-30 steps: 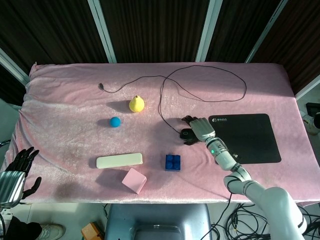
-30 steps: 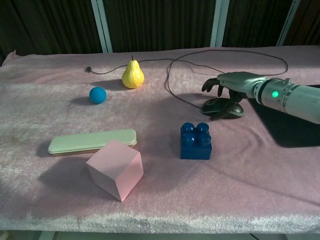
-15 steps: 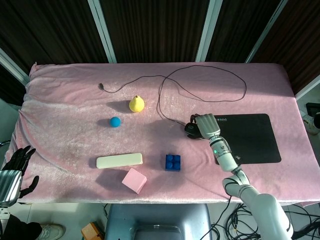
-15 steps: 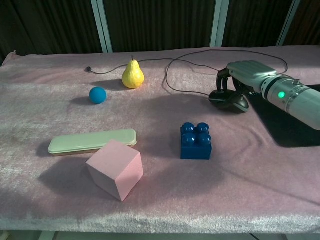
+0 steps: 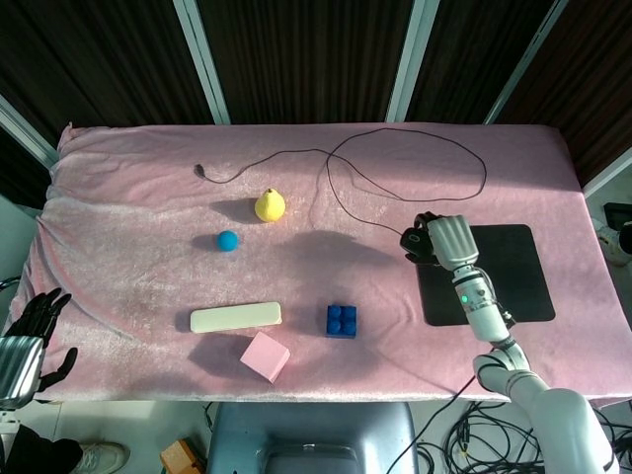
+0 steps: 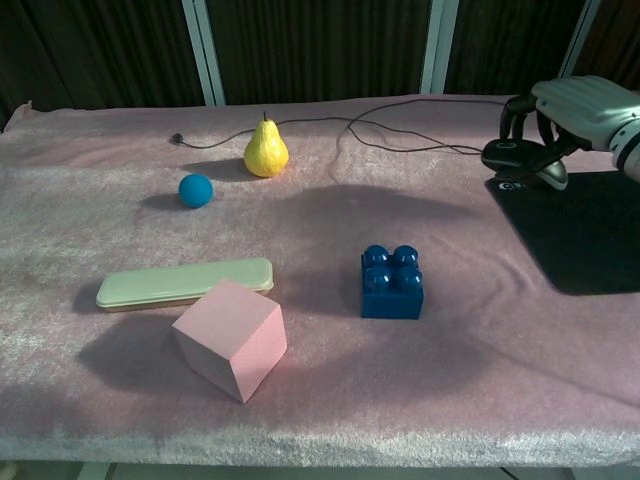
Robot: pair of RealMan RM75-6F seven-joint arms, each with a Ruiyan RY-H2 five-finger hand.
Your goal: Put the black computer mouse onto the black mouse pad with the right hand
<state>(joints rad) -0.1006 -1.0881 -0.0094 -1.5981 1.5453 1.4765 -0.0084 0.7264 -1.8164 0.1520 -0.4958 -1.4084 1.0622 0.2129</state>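
One black mouse (image 6: 512, 155) is being gripped by the right hand (image 6: 572, 112) above one black mouse pad's (image 6: 585, 235) far left corner. One left hand (image 5: 28, 331) is hanging open, off the table (image 5: 138, 178).

We see a tabletop (image 5: 128, 197) draped in wrinkled pink velvet cloth. On it lie a yellow pear (image 5: 270, 205) toward the back, a small blue ball (image 5: 228, 240) just in front of it, a pale green flat case (image 5: 236, 318) nearer the front edge, a pink cube (image 5: 266, 356) just beside the case, and a blue toy brick (image 5: 342, 321) to its right. A black mouse pad (image 5: 504, 276) lies flat on the right, and a thin black cable (image 5: 395, 138) loops across the back.
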